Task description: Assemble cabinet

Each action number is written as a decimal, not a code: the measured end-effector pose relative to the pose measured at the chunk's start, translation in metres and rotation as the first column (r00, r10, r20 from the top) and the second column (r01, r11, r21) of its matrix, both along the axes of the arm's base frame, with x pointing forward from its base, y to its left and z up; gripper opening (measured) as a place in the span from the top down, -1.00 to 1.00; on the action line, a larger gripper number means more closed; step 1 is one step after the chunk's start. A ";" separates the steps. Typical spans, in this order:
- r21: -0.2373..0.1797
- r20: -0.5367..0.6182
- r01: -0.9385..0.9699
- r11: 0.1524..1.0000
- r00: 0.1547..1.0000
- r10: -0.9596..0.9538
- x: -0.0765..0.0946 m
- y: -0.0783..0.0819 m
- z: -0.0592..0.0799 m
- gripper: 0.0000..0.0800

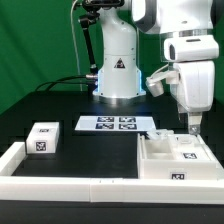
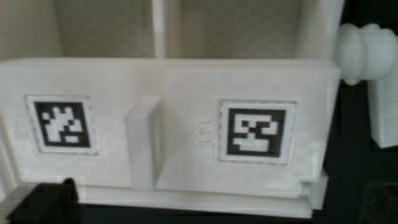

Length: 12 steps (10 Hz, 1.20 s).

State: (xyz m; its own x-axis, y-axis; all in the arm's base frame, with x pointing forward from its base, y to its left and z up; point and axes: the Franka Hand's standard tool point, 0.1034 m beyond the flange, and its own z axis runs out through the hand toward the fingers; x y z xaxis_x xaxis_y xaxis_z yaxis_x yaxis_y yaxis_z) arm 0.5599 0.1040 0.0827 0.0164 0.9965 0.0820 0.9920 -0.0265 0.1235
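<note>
Black table (image 1: 100,148), drawer block (image 1: 186,153) inside cabinet body (image 1: 160,172)

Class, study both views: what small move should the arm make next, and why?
Probably lift the gripper up and away a little. In the exterior view it hangs just above the cabinet body, not visibly touching it, and the wrist view shows a tagged white part directly beneath. The small block lies apart, untouched.

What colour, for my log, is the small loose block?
White block with black-and-white square tags; best in the exterior view.
</note>
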 end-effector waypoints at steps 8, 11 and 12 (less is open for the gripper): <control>-0.041 -0.002 -0.201 0.979 0.980 0.201 -0.023 0.006 -0.002 -0.99; -0.070 -0.008 -0.270 0.960 0.963 0.270 -0.031 0.013 -0.004 -0.99; -0.070 -0.009 -0.268 0.961 0.963 0.268 -0.030 0.013 -0.004 -0.99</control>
